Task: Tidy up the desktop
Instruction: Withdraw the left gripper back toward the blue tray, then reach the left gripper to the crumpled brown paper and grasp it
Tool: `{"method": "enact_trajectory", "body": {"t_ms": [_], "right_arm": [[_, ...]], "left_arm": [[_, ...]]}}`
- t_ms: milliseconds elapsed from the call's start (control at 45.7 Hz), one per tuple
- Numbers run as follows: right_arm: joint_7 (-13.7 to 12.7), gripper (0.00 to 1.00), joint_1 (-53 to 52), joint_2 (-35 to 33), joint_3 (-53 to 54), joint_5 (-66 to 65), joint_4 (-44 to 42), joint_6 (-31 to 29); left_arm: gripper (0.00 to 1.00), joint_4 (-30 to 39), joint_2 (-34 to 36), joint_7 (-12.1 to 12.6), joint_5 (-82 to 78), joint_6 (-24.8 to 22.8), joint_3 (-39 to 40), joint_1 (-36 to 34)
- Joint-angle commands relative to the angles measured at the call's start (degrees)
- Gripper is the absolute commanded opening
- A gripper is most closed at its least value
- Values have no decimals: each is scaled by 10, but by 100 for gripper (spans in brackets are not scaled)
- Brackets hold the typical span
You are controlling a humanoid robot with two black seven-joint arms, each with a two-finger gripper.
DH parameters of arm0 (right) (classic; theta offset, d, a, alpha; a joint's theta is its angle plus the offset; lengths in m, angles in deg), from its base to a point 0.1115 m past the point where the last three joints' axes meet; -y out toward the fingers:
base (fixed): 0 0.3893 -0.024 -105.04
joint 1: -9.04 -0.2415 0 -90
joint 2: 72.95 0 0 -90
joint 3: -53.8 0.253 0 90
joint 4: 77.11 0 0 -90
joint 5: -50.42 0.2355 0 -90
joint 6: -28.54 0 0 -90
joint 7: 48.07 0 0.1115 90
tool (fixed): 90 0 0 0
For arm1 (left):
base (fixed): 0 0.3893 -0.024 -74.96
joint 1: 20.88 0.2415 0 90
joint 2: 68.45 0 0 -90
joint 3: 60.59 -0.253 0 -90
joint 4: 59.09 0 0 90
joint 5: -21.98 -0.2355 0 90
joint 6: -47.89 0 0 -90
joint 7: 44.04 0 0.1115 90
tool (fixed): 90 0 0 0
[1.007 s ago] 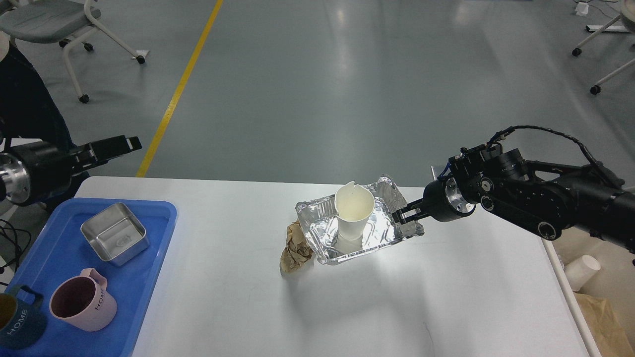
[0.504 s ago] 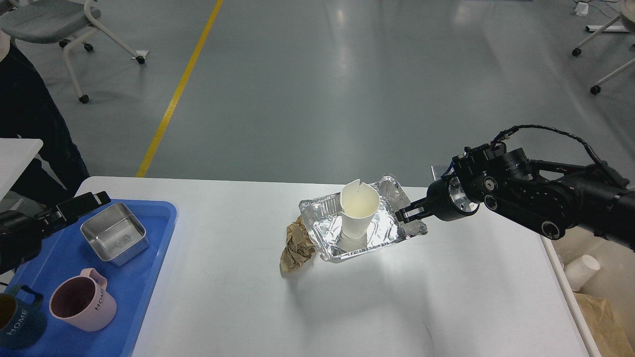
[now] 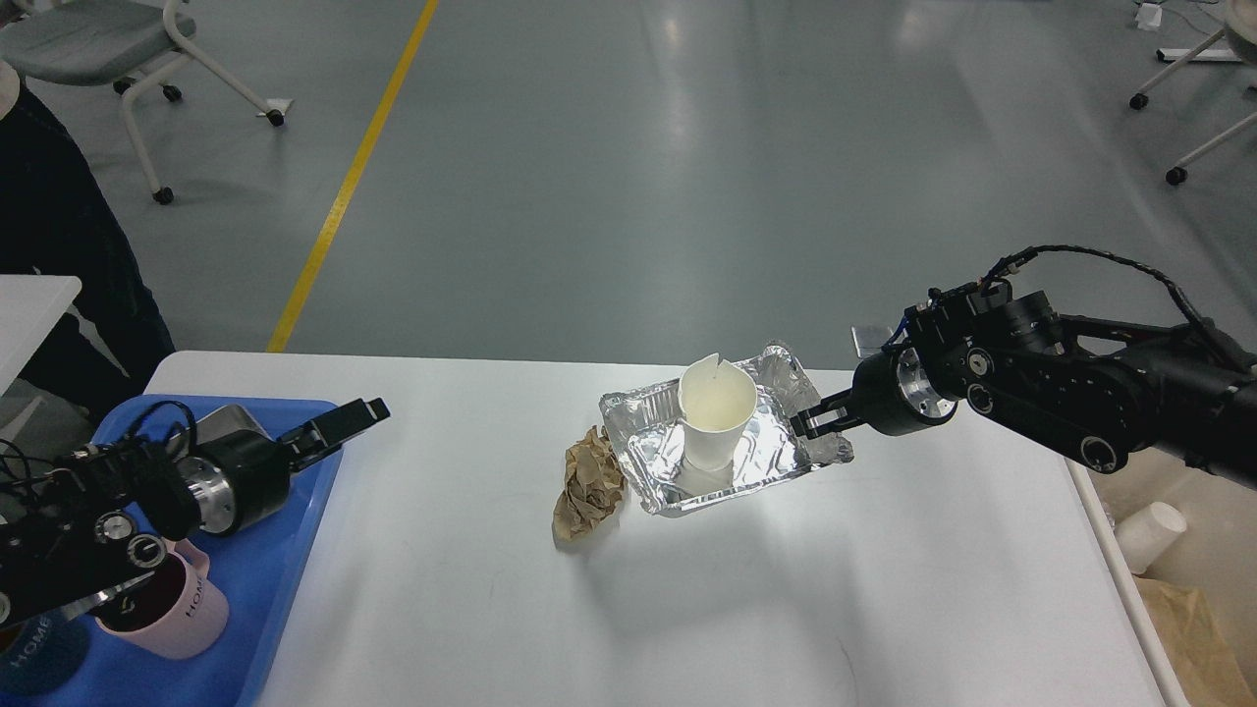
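Note:
A crinkled foil tray [image 3: 776, 460] is held above the white desktop near its far middle, with a torn white paper cup [image 3: 717, 412] standing upright inside. A crumpled brown paper wad [image 3: 587, 483] lies just left of the tray. My right gripper [image 3: 813, 420] reaches in from the right and is shut on the foil tray's right rim. My left gripper [image 3: 354, 417] hovers over the right edge of the blue tray, pointing toward the middle and holding nothing; its fingers are seen side-on, so their gap is unclear.
At the left, a blue tray [image 3: 285, 550] holds a metal tin [image 3: 236, 422] and a pink mug [image 3: 191, 609], both partly hidden by my left arm. A cream bin [image 3: 1218, 530] off the right edge contains a paper cup [image 3: 1151, 536]. Beyond the far edge is open floor.
My right gripper has carried the foil tray and cup slightly right, away from the brown paper. My left arm has swung down and right, over the blue tray.

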Motion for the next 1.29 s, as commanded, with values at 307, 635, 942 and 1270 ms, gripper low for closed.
{"method": "enact_trajectory", "body": {"t_ms": [307, 635, 942, 1270], "right_arm": [[0, 0, 7, -2, 12, 1, -2, 0], [1, 0, 7, -7, 18, 4, -2, 0], [1, 0, 7, -7, 25, 4, -2, 1], [1, 0, 13, -7, 35, 24, -2, -1]], "left_arm": [[96, -135, -194, -7, -18, -3, -2, -5], [96, -237, -315, -6, -78, -14, -50, -7], [96, -308, -382, -13, -78, -14, -67, -7], [96, -343, -423, -13, -94, -13, -67, -7]]}}
